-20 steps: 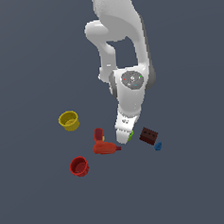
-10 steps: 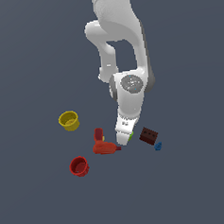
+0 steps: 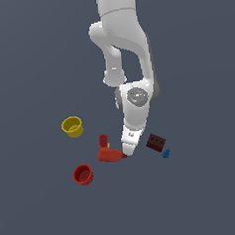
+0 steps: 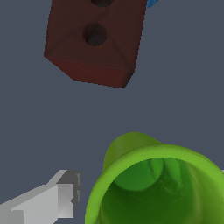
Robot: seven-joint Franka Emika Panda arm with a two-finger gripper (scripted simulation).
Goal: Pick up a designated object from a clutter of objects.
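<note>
The lime-green cup with a darker green inside fills the near part of the wrist view, lying tilted with its mouth towards the camera. One grey fingertip stands beside its rim with a small gap; the other finger is almost out of frame. My gripper is open and straddles the cup. In the exterior view the white hand is low over the floor between the red drill-shaped toy and the dark brown box. It hides the green cup there.
The dark brown box with two round holes lies just beyond the cup. A tiny blue piece lies by the box. A yellow cup and a red cup stand on the exterior view's left.
The hand has come down a little over the green cup. The sliver of green that showed beside the hand is now covered. The other objects have not moved.
</note>
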